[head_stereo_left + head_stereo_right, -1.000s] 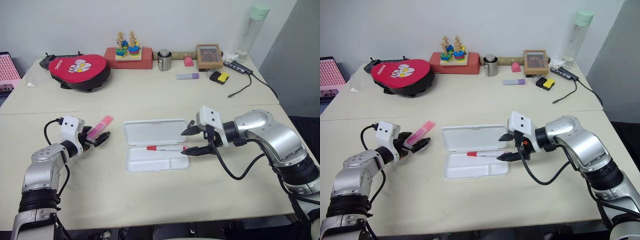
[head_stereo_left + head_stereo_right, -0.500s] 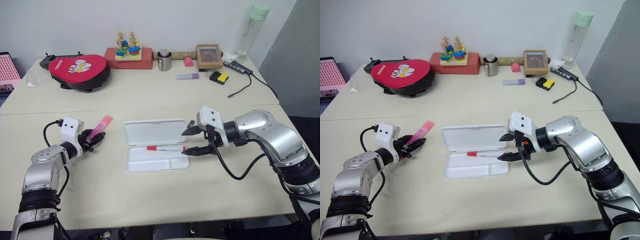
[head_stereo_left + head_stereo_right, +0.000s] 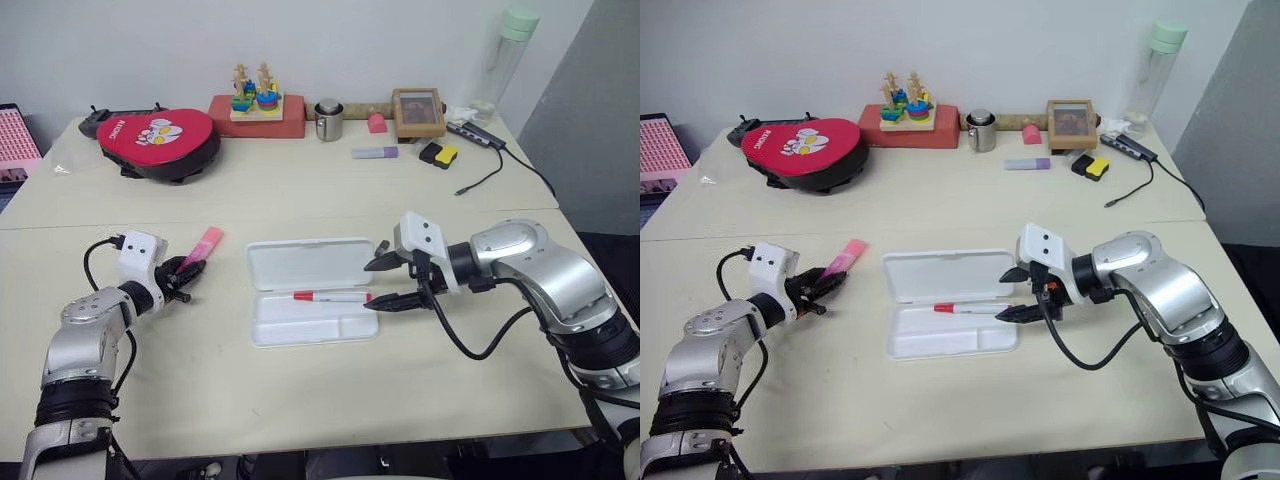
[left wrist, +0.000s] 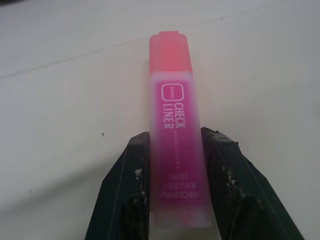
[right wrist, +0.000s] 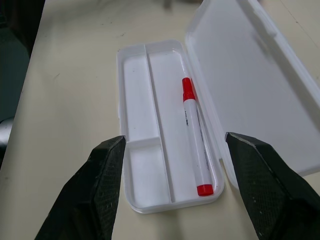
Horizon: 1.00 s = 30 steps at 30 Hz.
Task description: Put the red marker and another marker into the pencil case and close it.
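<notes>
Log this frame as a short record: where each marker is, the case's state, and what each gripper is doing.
red marker: lying in the long compartment of the tray
pink highlighter: clamped between the left gripper's fingers, to the left of the case
pencil case: lid open, lying flat on the table
left gripper: shut on the highlighter
right gripper: open, empty, at the case's right end

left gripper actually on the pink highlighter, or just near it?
Touching. In the left wrist view both black fingers of the left gripper press against the sides of the pink highlighter, with no gap on either side.
</notes>
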Available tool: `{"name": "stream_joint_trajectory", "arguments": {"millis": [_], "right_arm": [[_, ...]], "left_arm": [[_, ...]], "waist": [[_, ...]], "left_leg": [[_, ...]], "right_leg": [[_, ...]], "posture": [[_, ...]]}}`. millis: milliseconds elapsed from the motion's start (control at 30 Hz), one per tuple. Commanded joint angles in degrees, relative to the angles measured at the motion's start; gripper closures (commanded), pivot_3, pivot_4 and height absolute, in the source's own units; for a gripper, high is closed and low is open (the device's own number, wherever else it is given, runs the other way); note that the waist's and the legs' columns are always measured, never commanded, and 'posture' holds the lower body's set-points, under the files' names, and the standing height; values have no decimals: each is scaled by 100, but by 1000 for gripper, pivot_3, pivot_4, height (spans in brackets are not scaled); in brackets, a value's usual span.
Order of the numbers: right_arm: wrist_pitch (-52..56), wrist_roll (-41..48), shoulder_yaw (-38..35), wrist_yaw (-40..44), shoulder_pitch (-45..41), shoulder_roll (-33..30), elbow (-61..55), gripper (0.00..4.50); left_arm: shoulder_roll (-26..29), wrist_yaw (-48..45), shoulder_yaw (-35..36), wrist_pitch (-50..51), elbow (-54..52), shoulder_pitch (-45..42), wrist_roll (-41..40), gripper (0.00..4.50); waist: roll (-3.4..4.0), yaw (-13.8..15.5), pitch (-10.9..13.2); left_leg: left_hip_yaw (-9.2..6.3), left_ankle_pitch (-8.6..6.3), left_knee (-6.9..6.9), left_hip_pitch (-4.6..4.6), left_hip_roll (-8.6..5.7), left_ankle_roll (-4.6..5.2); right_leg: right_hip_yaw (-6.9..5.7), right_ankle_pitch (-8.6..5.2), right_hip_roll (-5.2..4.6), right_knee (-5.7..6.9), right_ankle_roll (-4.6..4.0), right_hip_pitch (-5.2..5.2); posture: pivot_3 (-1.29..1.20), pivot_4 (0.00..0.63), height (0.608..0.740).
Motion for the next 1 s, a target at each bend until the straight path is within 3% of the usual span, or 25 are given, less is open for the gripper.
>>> {"name": "stream_joint_trajectory", "arguments": {"millis": [33, 267, 567, 733, 1000], "right_arm": [[-99, 12, -109, 56, -18, -101, -133, 1173], [-192, 59, -168, 149, 78, -268, -179, 1173], [-254, -9, -137, 186, 85, -355, -77, 1173], [-247, -31, -135, 169, 81, -392, -48, 1173], [-205, -2, -171, 123, 127, -421, -86, 1173]], "left_arm": [[243, -58, 262, 69, -744, 114, -135, 3320], [918, -586, 612, 994, -2906, 406, -917, 3320], [1519, -1859, 34, 1486, -4325, 544, -1862, 3320], [1712, -2306, -855, 938, -4264, 668, -1225, 3320], [1366, -2401, -1633, 134, -3701, 554, -515, 3320]], "waist": [[0, -3, 0], [-14, -6, 5], [-14, -12, 5], [-12, -12, 6], [-12, 1, 6]], "left_leg": [[0, 0, 0, 0, 0, 0], [-2, 0, -2, -3, 1, 0], [7, 0, 0, 1, 2, 0], [9, 0, -1, 2, 1, 0], [10, 0, 0, 1, 1, 0]], "right_leg": [[0, 0, 0, 0, 0, 0], [-1, 0, 0, -2, 1, -1], [4, -15, 1, -3, 24, 2], [6, -15, 1, -2, 24, 2], [6, -16, 1, -3, 24, 2]], "posture": [[0, 150, 740], [0, 150, 740], [0, 150, 740], [0, 150, 740], [0, 150, 740]]}}
